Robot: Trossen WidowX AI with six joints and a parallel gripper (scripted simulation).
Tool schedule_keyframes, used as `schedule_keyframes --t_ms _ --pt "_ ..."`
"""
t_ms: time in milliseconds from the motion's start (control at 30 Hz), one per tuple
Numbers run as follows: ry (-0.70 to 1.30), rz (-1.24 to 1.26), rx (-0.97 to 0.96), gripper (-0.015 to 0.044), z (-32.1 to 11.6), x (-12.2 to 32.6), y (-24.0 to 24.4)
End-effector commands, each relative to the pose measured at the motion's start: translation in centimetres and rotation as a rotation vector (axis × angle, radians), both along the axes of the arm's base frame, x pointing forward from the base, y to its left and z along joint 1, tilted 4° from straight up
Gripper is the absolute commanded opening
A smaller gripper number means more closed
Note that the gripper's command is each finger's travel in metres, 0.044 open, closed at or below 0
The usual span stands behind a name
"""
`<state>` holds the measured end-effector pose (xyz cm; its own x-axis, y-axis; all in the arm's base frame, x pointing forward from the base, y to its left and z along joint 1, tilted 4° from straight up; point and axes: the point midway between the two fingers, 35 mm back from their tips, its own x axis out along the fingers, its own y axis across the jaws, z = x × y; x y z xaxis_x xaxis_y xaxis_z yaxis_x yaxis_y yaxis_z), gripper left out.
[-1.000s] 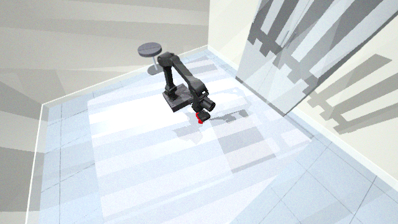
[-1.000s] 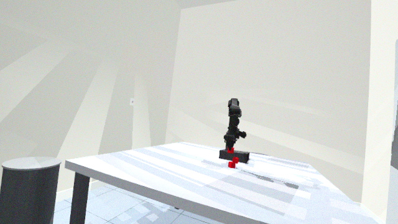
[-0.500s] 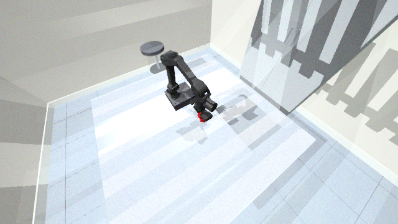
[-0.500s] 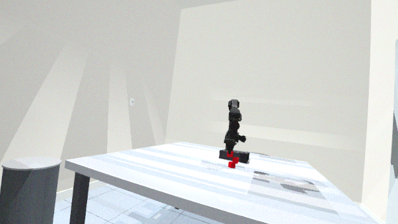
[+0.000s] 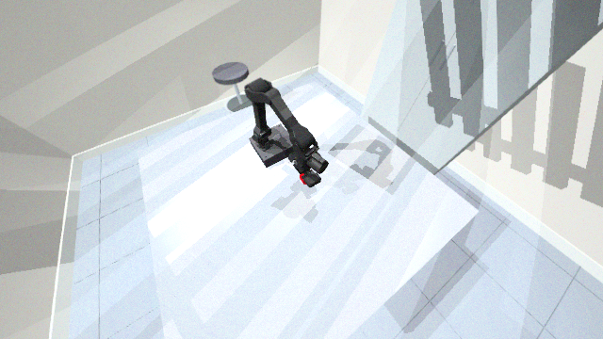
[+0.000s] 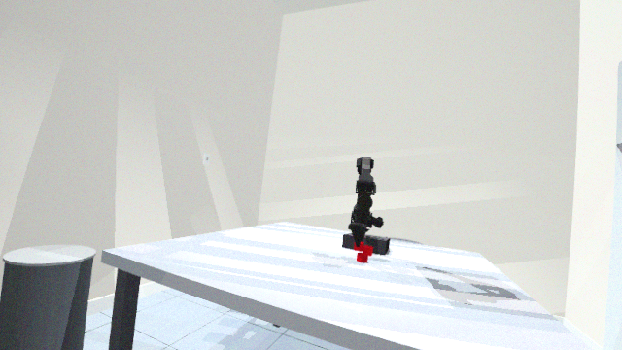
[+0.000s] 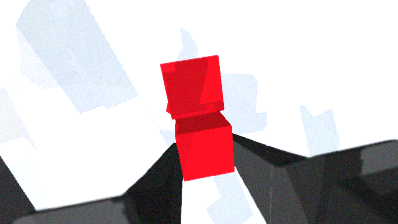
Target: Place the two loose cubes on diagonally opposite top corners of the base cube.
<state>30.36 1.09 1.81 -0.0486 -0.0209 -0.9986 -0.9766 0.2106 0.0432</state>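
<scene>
Pale walls crossed by slanting bands of light surround a white counter (image 5: 226, 278) (image 6: 233, 297) on a tiled floor. Right of center in the exterior view, a black arm (image 5: 283, 110) (image 6: 364, 201) rises from its base and bends down toward the counter. Its end effector (image 5: 308, 181) (image 6: 359, 243) (image 7: 203, 143) is clamped on a red cube (image 7: 207, 152), at the lower middle of the wrist view. Just above it in that frame is another red cube (image 7: 190, 87), partly covering more red beneath.

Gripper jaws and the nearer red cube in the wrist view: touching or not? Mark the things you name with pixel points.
Touching: the wrist view shows the jaws pressed against both sides of the nearer red cube (image 7: 206, 154).
</scene>
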Motion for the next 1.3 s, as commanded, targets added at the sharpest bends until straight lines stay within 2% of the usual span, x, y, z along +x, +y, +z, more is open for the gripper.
schedule_keyframes --t_ms 0,800,933,1267 --pt "0.0 -0.017 0.01 0.0105 -0.8 0.0 0.0" --pt "0.0 -0.019 0.009 0.0105 -0.9 -0.1 0.0" --pt "0.0 -0.019 0.009 0.0205 -0.9 -0.1 0.0" --pt "0.0 -0.014 0.006 0.0205 0.1 0.0 0.0"
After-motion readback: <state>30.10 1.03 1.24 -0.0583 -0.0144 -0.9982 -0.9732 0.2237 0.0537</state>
